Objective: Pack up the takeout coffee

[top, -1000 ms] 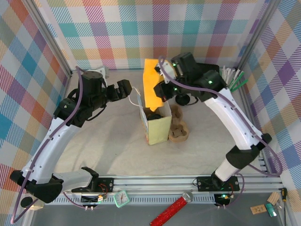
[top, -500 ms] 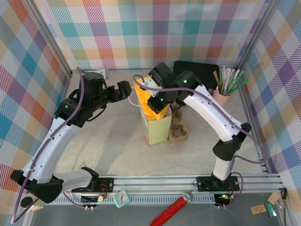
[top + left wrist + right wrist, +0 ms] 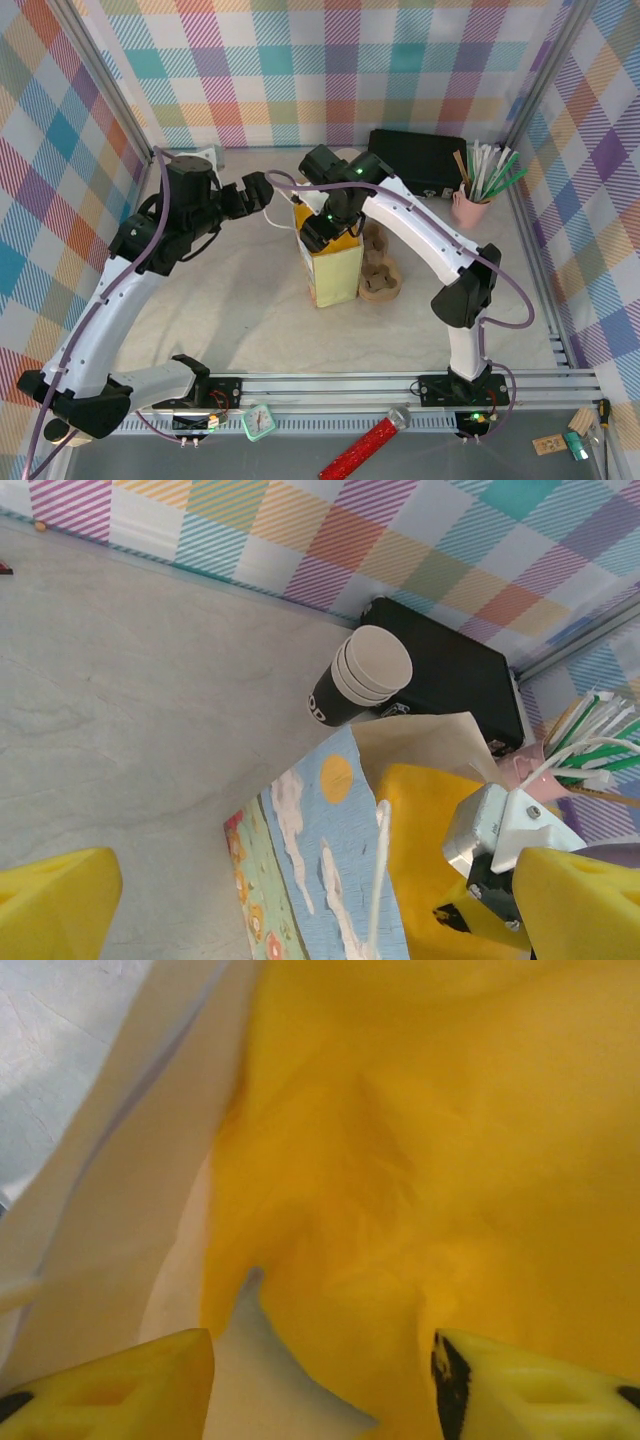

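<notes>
The takeout coffee is hidden. A paper gift bag [image 3: 340, 275] with a blue-sky print [image 3: 330, 880] stands upright mid-table. My right gripper [image 3: 322, 228] reaches down into its mouth. In the right wrist view its yellow fingers [image 3: 110, 1380] stand apart, open [image 3: 320, 1390], with a yellow napkin [image 3: 400, 1110] lying loose just ahead of them against the bag's white inner wall [image 3: 110, 1210]. My left gripper [image 3: 255, 190] hangs open [image 3: 315, 920] left of the bag, close to its white handle [image 3: 378, 880], holding nothing.
A stack of lidless dark paper cups [image 3: 360, 675] stands near a black box [image 3: 415, 160] at the back. A cardboard cup carrier [image 3: 382, 272] lies right of the bag. A pink cup of straws [image 3: 478, 195] sits at the back right.
The right gripper brought the yellow napkin down from above into the bag's mouth, then opened and let it go. The left arm barely moved.
</notes>
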